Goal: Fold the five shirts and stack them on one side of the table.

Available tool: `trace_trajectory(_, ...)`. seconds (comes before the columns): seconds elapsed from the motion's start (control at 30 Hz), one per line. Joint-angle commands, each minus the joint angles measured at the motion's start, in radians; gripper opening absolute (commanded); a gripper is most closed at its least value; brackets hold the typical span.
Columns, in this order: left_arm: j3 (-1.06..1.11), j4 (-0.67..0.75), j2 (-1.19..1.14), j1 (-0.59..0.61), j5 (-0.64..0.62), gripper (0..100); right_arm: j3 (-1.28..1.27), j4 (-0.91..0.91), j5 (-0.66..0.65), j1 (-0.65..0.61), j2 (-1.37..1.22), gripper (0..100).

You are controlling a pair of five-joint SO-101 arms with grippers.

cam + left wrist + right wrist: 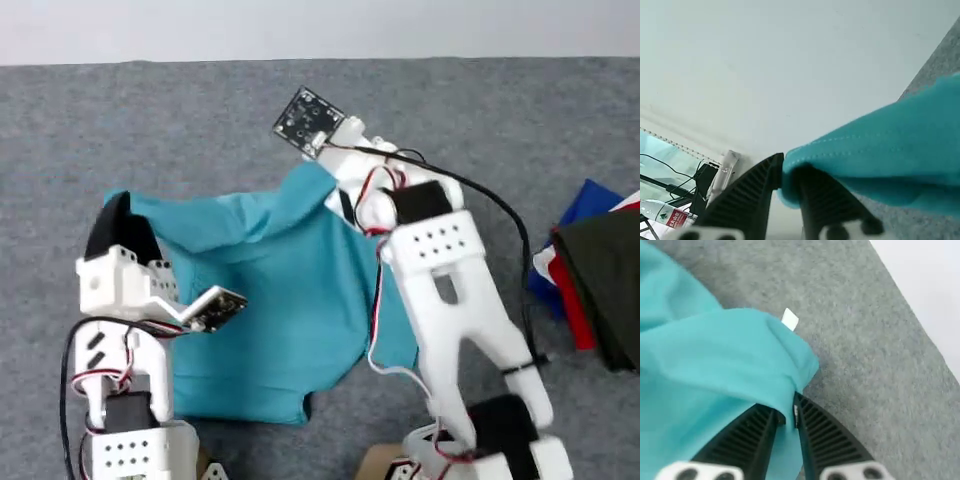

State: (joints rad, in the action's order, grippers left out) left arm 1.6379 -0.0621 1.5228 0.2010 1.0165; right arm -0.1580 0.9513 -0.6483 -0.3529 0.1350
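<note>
I am mid-fold: my left end effector (787, 172) and right end effector (790, 412) each pinch a far corner of the shirt (280, 290) lying at the middle of the desk (200, 120), and next, I judge, both should carry that edge evenly toward the near hem.

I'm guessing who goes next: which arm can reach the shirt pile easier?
Probably the right: the right pincer, shut on the teal shirt, is nearer the pile; the left pincer grips the shirt's far corner.
</note>
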Motion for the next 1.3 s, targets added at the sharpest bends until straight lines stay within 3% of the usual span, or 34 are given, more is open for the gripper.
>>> trace_trajectory(0.0, 0.035, 0.071, 0.000, -0.003, 0.012, 0, 0.012, -0.090, 0.002, 0.033, -0.064, 1.1)
trace_trajectory(0.2, 0.051, 0.040, 0.008, -0.003, 0.009, 0, 0.011, -0.084, 0.003, 0.027, -0.139, 2.4)
trace_trajectory(0.33, 0.051, 0.020, 0.009, 0.014, 0.009, 0, 0.012, 0.074, 0.003, 0.007, -0.139, 10.6)
trace_trajectory(0.57, 0.051, -0.057, 0.008, 0.068, 0.009, 0, 0.014, 0.337, -0.009, 0.013, -0.139, 10.6)
trace_trajectory(0.77, 0.051, -0.152, 0.008, 0.068, 0.008, 0, 0.028, 0.070, -0.044, 0.013, -0.182, 10.6)
trace_trajectory(0.93, 0.051, -0.158, 0.003, 0.066, 0.008, 0, 0.072, -0.179, -0.041, 0.010, -0.361, 10.7)
trace_trajectory(1.27, 0.051, -0.258, 0.008, 0.072, 0.008, 0, 0.695, 0.021, 0.035, 0.007, -0.849, 11.2)
